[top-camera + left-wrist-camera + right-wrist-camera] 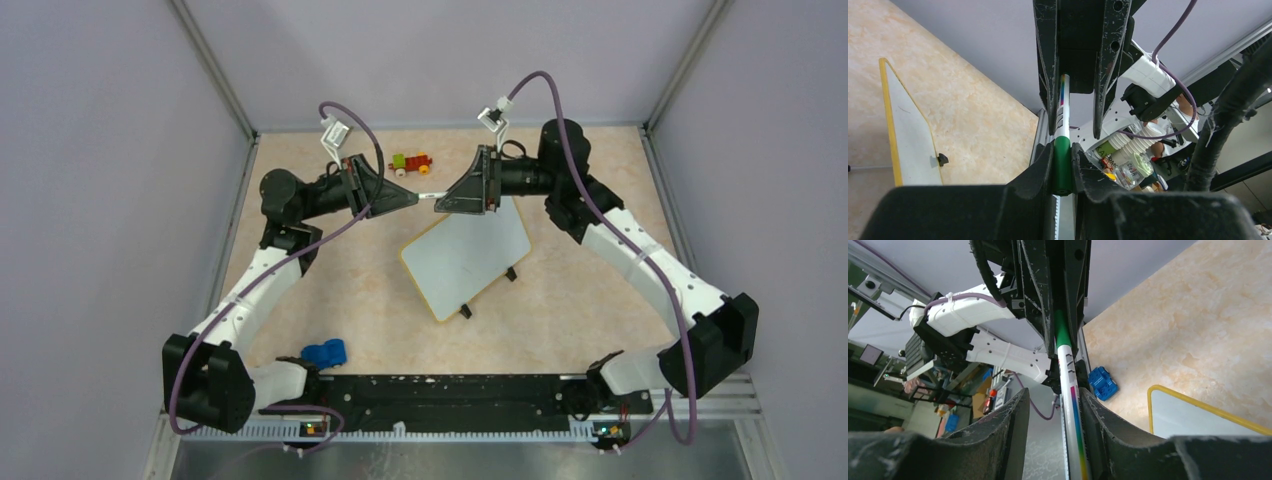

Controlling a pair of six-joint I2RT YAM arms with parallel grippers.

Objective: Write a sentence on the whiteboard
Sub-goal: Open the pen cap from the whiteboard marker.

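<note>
Blue toy [325, 352]: near edge of the desk [560, 320], left of middle.
Whiteboard [468, 255]: mid-desk, skewed to the edges, yellow rim, two black feet on its near-right side.
Marker [427, 197]: held level in the air between the two arms, past the whiteboard's far-left side.
Left jaws: narrow, clamped on the marker's green cap [1062, 165].
Right jaws: part-way apart around the white barrel [1071, 390], which lies against one finger with a gap to the other.
Red-yellow-green toy [411, 162]: far edge, mid-desk.
</note>
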